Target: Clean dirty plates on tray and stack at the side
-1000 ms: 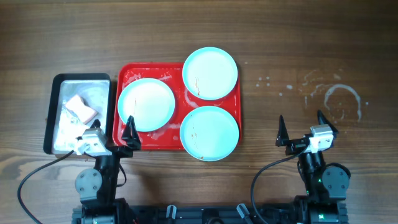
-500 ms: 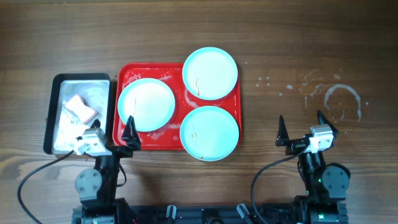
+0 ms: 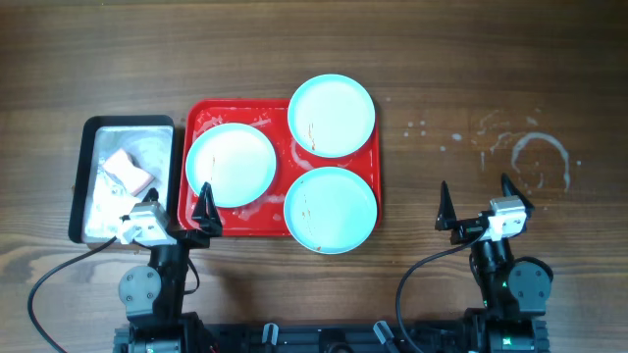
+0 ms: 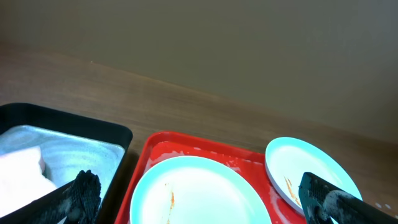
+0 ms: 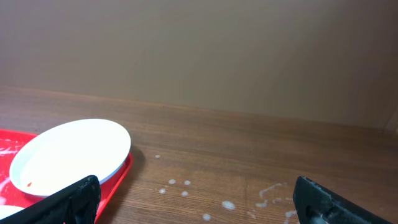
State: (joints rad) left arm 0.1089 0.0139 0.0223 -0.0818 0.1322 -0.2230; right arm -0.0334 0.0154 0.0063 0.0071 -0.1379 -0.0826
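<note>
My left gripper [image 3: 179,203] sits at seven o'clock on the table, jaws spread wide and empty. My right gripper [image 3: 477,199] sits at five o'clock, equally wide, with both arms folded low.

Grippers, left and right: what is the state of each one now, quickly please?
Left gripper: open, holding nothing.
Right gripper: open, holding nothing.

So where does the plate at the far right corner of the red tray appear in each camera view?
Overhead: the plate is at top centre, hanging over the far right corner of the red tray.
Left wrist: the plate is at lower right, beyond the tray's far rim.
Right wrist: the plate is at lower left, overhanging the tray's edge.
Shared landmark: the red tray under the plate.
</note>
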